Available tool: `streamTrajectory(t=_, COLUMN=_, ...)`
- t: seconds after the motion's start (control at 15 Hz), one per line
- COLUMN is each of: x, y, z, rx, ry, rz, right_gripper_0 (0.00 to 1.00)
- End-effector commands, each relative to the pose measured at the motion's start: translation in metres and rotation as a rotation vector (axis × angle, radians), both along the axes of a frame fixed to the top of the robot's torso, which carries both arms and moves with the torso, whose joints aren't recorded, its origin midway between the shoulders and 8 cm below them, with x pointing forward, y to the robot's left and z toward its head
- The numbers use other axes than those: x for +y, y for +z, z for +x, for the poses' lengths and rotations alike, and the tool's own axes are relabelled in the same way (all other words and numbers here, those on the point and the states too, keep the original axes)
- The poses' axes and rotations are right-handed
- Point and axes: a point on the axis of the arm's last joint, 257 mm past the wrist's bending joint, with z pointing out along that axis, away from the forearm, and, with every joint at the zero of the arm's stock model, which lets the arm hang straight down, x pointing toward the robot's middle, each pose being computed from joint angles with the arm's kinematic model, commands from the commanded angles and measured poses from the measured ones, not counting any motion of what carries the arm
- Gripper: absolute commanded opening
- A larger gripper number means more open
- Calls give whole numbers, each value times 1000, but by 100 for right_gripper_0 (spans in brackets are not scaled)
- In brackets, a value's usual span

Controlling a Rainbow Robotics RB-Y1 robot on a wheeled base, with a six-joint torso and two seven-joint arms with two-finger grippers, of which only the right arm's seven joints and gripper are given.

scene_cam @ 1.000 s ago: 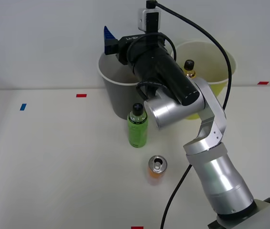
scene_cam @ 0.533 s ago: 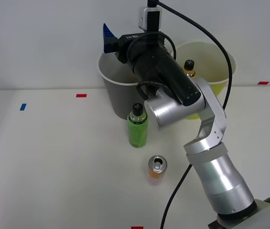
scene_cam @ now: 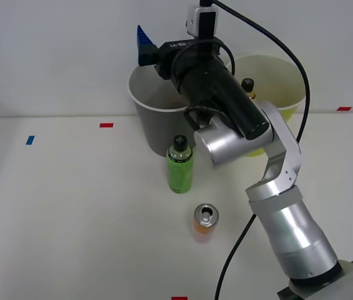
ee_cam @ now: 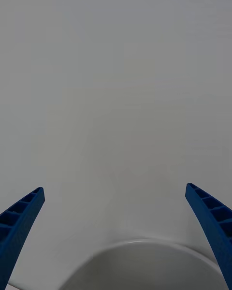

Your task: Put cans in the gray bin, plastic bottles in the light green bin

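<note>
My right gripper [scene_cam: 144, 47] hangs open and holds nothing, just above the back rim of the gray bin [scene_cam: 153, 130]. In the right wrist view its blue fingers [ee_cam: 19, 217] stand wide apart before a white wall, with the gray bin's pale rim [ee_cam: 140, 246] below the gripper [ee_cam: 113, 188]. A green plastic bottle [scene_cam: 180, 166] with a black cap stands upright in front of the gray bin. Nearer to me stands an orange can [scene_cam: 205, 223]. An amber bottle [scene_cam: 247, 87] shows behind the arm against the light green bin [scene_cam: 283, 111].
Red tape marks [scene_cam: 106, 125] and a blue one [scene_cam: 30, 140] lie on the white table [scene_cam: 70, 206]. The arm and its black cable [scene_cam: 288, 62] cross over both bins. A wall stands close behind the bins.
The gripper and forearm have risen a little above the gray bin and drifted slightly right. The bottles and the can have not moved.
</note>
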Motion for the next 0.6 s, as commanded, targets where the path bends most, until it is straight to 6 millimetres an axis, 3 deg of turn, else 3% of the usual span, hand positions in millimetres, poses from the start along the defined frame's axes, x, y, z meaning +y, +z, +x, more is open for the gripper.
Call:
streamTrajectory(t=0.07, x=-28, y=3, z=-1, rx=-18, ry=-8, rz=6, right_gripper_0=100)
streamTrajectory(t=0.33, x=-65, y=8, z=-24, rx=-3, ry=40, rz=85, right_gripper_0=100)
streamTrajectory(t=0.6, x=-125, y=-18, z=-79, rx=21, ry=31, rz=76, right_gripper_0=100)
